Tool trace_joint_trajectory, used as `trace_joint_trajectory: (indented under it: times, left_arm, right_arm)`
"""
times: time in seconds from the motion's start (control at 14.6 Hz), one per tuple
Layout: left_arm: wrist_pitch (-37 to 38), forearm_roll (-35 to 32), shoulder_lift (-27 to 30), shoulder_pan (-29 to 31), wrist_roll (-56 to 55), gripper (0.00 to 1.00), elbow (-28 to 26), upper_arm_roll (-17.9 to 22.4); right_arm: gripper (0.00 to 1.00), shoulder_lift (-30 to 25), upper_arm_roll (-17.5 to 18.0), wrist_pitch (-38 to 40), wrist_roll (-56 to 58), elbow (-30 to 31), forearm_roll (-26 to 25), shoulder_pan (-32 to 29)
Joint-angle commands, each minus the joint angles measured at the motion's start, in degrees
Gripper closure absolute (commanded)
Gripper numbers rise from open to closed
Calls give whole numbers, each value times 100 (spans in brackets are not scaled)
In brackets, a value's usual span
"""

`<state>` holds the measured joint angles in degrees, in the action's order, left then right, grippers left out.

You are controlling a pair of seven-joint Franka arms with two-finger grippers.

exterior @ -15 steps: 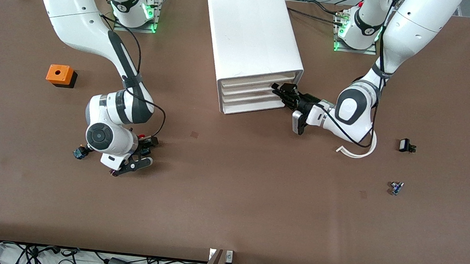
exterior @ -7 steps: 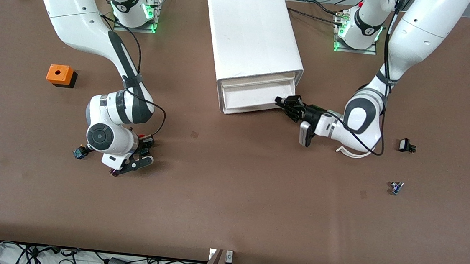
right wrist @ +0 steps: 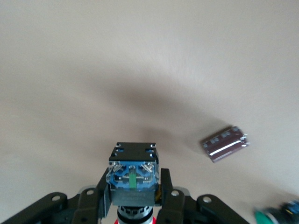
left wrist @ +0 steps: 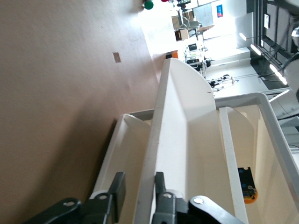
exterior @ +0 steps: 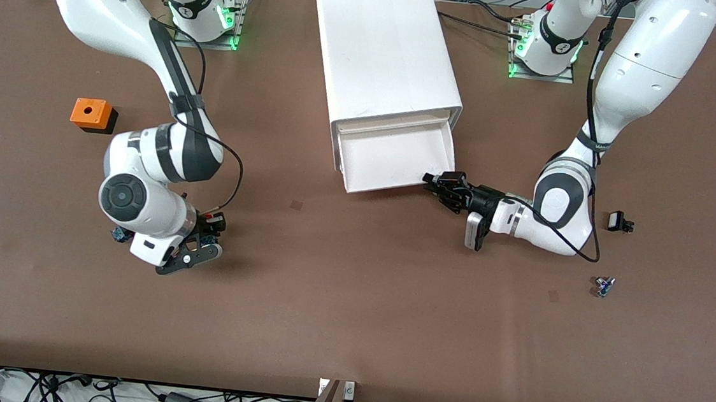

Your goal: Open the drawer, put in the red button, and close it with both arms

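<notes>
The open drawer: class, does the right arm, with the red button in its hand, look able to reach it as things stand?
Probably yes. The drawer stands pulled out with its top open, the table between looks bare, and the left hand grips only the front edge. The right hand holds the red button.

We see only the blue base and black body of the red button [right wrist: 133, 176] in the right wrist view; its cap is mostly cut off by the picture's edge. A green-capped button [right wrist: 280, 213] is clipped at that view's corner. From the front, the right arm's wrist covers most of the green-capped button. Two small parts, one black [exterior: 619, 222] and one bluish [exterior: 603, 286], at the left arm's end of the table [exterior: 348, 328] are too small to identify.
</notes>
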<state>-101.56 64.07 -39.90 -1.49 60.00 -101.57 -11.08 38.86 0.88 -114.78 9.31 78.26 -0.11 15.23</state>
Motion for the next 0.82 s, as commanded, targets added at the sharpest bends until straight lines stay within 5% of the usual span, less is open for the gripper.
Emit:
trace_joint_trajectory:
  times: [0.0,0.34,0.75]
  left_arm:
    - [31,-376,43,271,-128,0,409,71]
    - [1119,-2001,333,631,-2076,0,1508,62]
    - [1550,-4082,1431,694,-4037,0,1710,62]
  right_arm:
    - [100,34,-8,588,-201,-855,90,366]
    - [100,-10,9,1229,-956,-1574,90,1209]
    - [100,8,-17,907,-2669,-1735,73,2422]
